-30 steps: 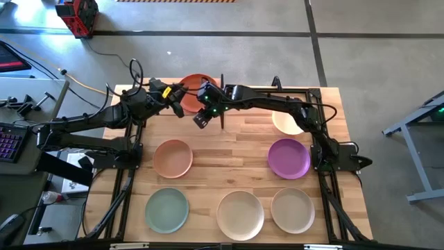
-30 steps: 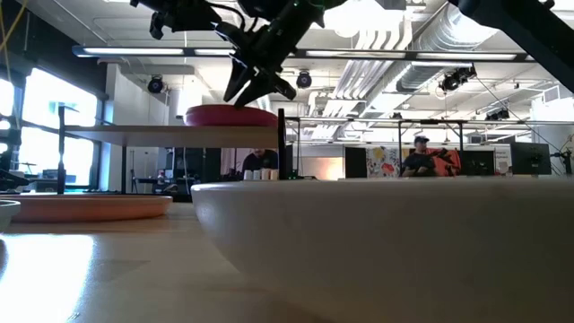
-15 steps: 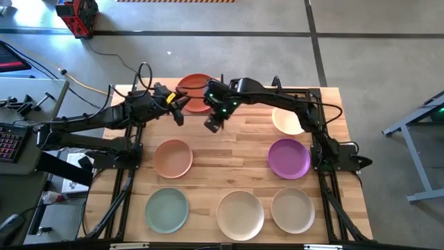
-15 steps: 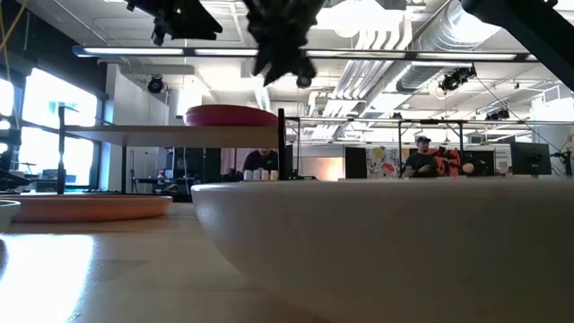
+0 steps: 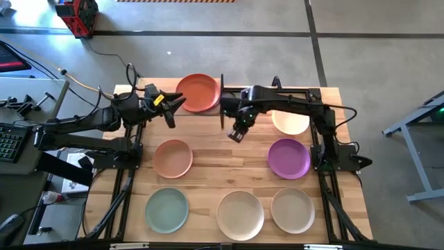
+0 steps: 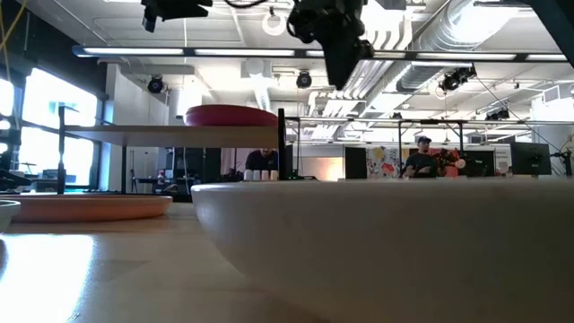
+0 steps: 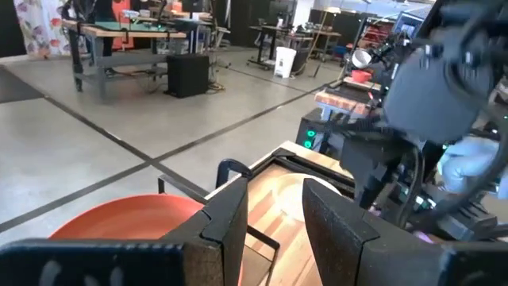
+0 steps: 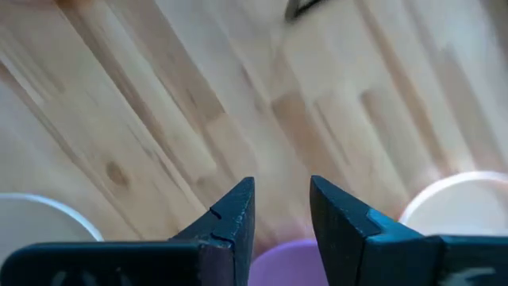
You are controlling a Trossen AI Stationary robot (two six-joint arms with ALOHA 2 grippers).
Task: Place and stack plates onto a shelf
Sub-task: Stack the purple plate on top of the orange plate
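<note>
A red-orange plate [image 5: 199,92] rests flat on the raised light-wood shelf [image 6: 170,135] at the table's far edge; it also shows as the plate [image 6: 231,116] and the plate [image 7: 135,218]. My left gripper [image 5: 169,111] hovers open just left of that plate, at the shelf's near side. My right gripper [image 5: 237,132] is open and empty above bare tabletop, right of the shelf's black post [image 5: 222,101], pointing down. On the table lie a peach plate [image 5: 173,158], a purple plate [image 5: 288,158], a mint plate [image 5: 167,210], a cream plate [image 5: 240,214] and a beige plate [image 5: 293,210]. Another cream plate [image 5: 291,123] is partly under the right arm.
The shelf's thin black posts [image 6: 281,144] stand at its corners. In the low view a cream plate's wall [image 6: 386,242] fills the foreground and the peach plate [image 6: 85,206] lies at left. Bare wood [image 5: 229,163] lies between the peach and purple plates. People sit in the room behind.
My right gripper has drawn away from the plate on the shelf, moving toward the table's right and near side past the black post, and now points down over the tabletop. My left gripper has pulled back a little toward the left edge. The plate has stayed on the shelf.
</note>
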